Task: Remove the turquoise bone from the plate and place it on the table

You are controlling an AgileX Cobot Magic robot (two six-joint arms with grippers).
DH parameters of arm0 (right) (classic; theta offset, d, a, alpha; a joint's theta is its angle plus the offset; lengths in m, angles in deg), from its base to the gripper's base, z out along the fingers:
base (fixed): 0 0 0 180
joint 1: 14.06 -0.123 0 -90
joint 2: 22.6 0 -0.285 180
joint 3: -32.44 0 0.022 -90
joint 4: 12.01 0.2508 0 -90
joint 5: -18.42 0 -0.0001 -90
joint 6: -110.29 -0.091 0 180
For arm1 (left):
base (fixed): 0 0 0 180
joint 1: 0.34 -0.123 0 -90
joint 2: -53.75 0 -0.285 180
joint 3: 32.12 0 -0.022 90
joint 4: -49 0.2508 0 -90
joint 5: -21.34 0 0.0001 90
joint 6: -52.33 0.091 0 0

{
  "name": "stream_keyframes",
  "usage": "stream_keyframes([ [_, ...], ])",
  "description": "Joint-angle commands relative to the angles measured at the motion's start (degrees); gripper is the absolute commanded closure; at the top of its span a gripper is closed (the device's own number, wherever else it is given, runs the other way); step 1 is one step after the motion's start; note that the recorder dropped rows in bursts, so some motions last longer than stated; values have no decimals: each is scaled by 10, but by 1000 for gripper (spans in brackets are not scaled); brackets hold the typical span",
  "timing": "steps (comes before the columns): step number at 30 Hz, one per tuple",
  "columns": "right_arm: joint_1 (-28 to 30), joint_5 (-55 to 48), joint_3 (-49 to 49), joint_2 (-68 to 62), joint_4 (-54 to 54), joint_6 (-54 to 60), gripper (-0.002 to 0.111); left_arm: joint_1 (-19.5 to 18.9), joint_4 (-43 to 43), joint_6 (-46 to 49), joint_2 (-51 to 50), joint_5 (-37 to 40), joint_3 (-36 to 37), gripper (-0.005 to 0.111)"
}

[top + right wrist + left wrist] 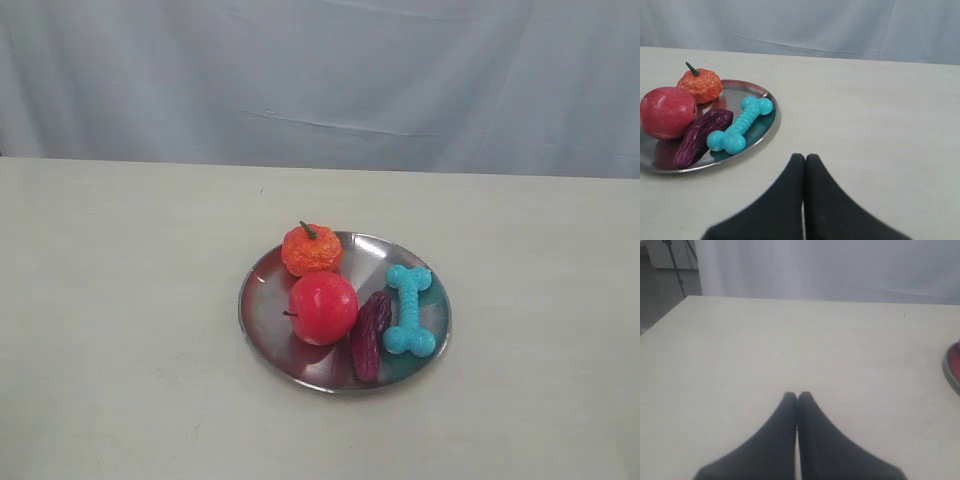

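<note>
The turquoise bone [409,310] lies on the right side of the round steel plate [265,290], next to a dark purple oblong item [369,335]. In the right wrist view the turquoise bone [739,125] rests inside the rim of the plate [771,107]. My right gripper [805,158] is shut and empty over the bare table [880,115], apart from the plate. Far from the bone, my left gripper [797,395] is shut and empty above the table [790,340]; only the plate's edge [950,371] shows there. Neither gripper appears in the exterior view.
A red apple [322,306] and an orange pumpkin-like toy [311,249] also sit on the plate. A pale grey-blue curtain [320,80] hangs behind the table's far edge. Beige tabletop [120,300] spreads around the plate on all sides.
</note>
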Motion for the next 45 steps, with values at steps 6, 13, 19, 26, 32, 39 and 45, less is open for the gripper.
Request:
stream_keyframes([
  [6, 2, 2, 2, 3, -3, 0, 109, -3, -2, -2, 1, -3, 1, 107],
  [13, 2, 2, 2, 3, -3, 0, 109, -3, -2, -2, 1, -3, 1, 107],
  [19, 2, 2, 2, 3, -3, 0, 109, -3, -2, -2, 1, -3, 1, 107],
  [26, 2, 44, 2, 3, -3, 0, 109, -3, -2, -2, 1, -3, 1, 107],
  [32, 2, 157, 2, 3, -3, 0, 109, -3, -2, -2, 1, -3, 1, 107],
  [39, 2, 299, 2, 3, -3, 0, 109, -3, -2, -2, 1, -3, 1, 107],
  [45, 2, 322, 2, 3, -3, 0, 109, -3, -2, -2, 1, -3, 1, 107],
])
